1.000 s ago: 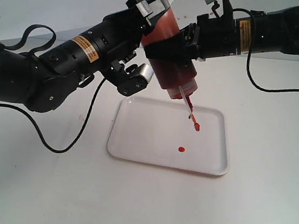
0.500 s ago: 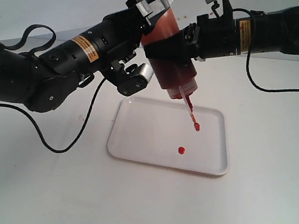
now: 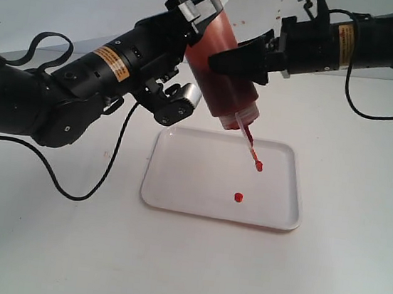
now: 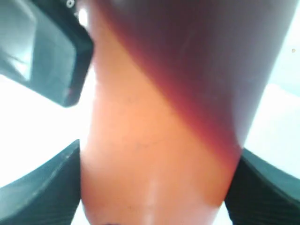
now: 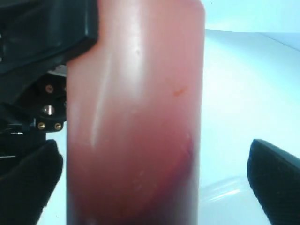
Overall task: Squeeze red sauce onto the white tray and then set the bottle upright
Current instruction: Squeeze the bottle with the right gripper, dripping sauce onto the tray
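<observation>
One bottle (image 3: 223,75), tipped nozzle-down over one white tray (image 3: 189,178), between two grippers.

Upper middle of the exterior frame: bottle tilted, dark with red sauce (image 3: 225,99) inside, red nozzle (image 3: 245,129) lowest, one small red drop of sauce at its tip just above the tray. Lower centre, on the tray: a single round blob (image 3: 238,196) of the same sauce. Clamped from the left by the left gripper (image 3: 196,54), fingers (image 4: 42,187) pressed against both sides of the bottle. Flanked from the upper right by the right gripper (image 3: 225,59), fingers (image 5: 276,183) spread wide, one well clear of the bottle wall, the other just beside it.
</observation>
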